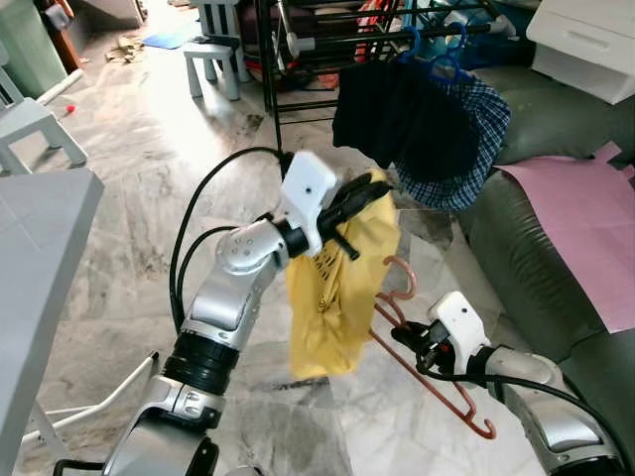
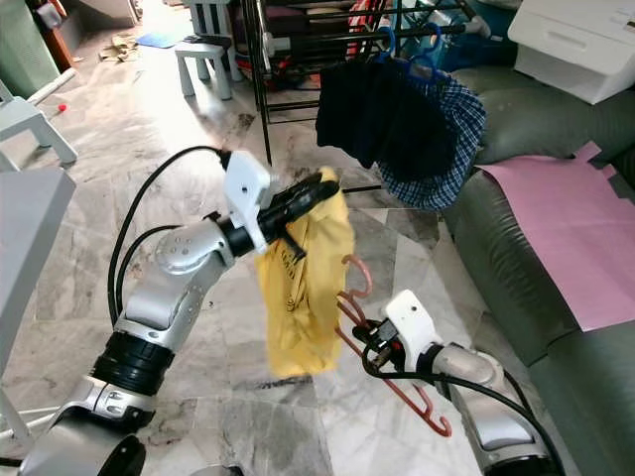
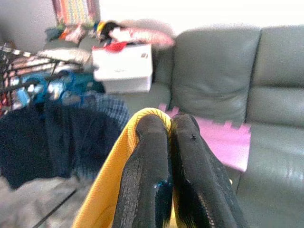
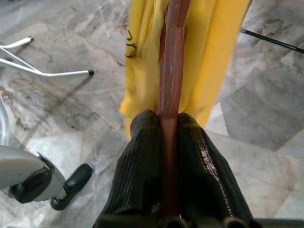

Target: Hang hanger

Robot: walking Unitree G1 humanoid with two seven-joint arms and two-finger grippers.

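- Just in front of the drying rack (image 1: pixel 327 40), the left gripper (image 1: pixel 372 188) pinches the yellow shirt (image 1: pixel 332 297).
- Further from the rack, the right gripper (image 1: pixel 402 337) clamps the red hanger (image 1: pixel 437 382), low beside the shirt.

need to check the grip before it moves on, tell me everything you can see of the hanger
The hanger is a thin reddish-brown one, plastic by its look, with a curved hook at the upper end. It is held tilted above the marble floor, hook toward the yellow garment, which overlaps its upper part. The right gripper is shut on one of its bars, the bar running between both fingers. The left gripper pinches the garment's top.
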